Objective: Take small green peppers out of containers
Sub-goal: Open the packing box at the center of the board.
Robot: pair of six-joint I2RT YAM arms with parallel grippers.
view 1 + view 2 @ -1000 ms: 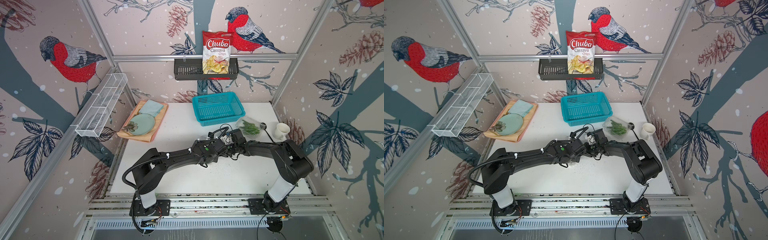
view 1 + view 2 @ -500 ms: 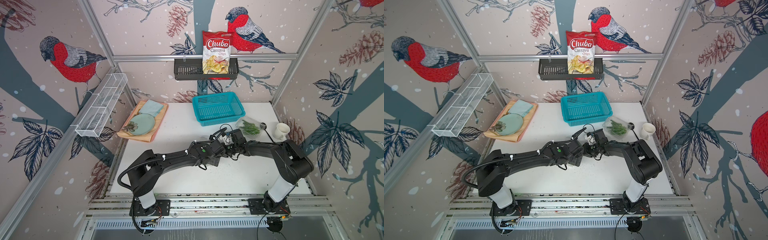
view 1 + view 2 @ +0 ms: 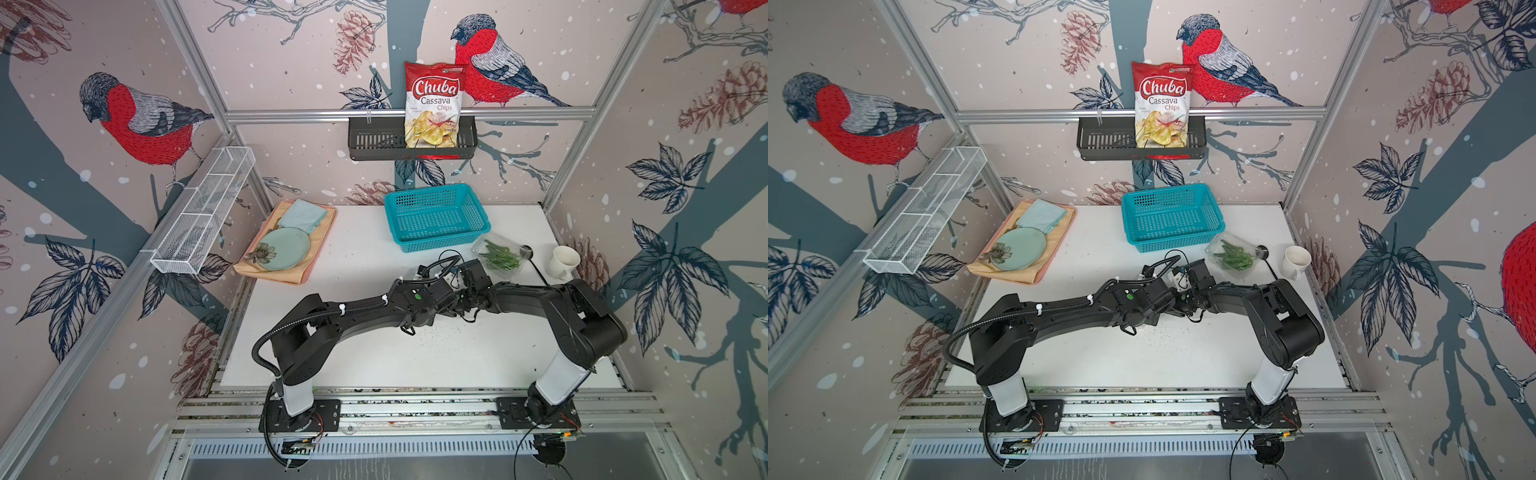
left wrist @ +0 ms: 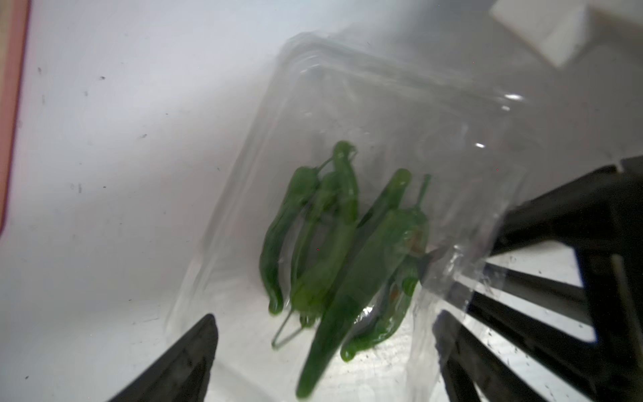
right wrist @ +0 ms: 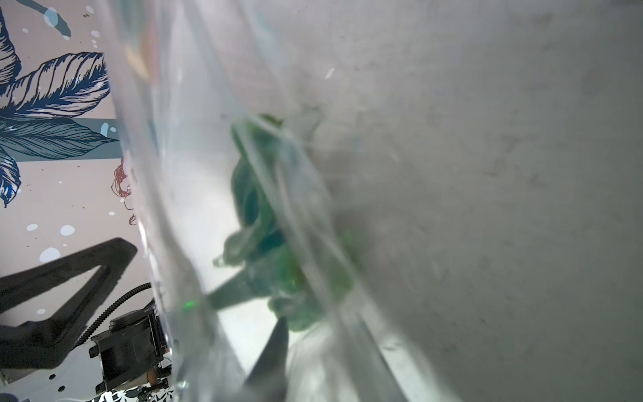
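Right gripper (image 5: 266,306): jaws partly closed, pinching the thin clear wall of the held container (image 4: 365,115). Its dark fingertips show through the plastic in the right wrist view, blurred.

Left gripper (image 4: 323,323): jaws spread wide, one finger on each side of that container's near end, nothing pinched. Cannot tell whether the fingers touch the plastic.

Small green peppers (image 4: 334,243) lie in a loose bunch inside the held container: about six, glossy, with thin stems. One long pepper points toward the left gripper. Cannot tell whether the lid is open or closed.

In both top views the two wrists meet low over the white table (image 3: 374,353), near the centre. They cover the held container, so it does not show there. Dark specks dot the table just in front of the wrists.

A second container (image 3: 478,248) lies on the table beyond the right forearm, just beside the near right corner of the teal basket (image 3: 436,216). It has more peppers (image 3: 498,257) inside. A white mug (image 3: 563,259) stands to its right, apart from it.

- **Far left:** a peach tray (image 3: 320,232) carries a pale green plate (image 3: 286,249) and a folded blue cloth (image 3: 302,214).
- **Back wall:** a black slotted basket (image 3: 374,141) holds a Chuba chips bag (image 3: 434,104).
- **Left wall:** a white wire shelf (image 3: 203,208).
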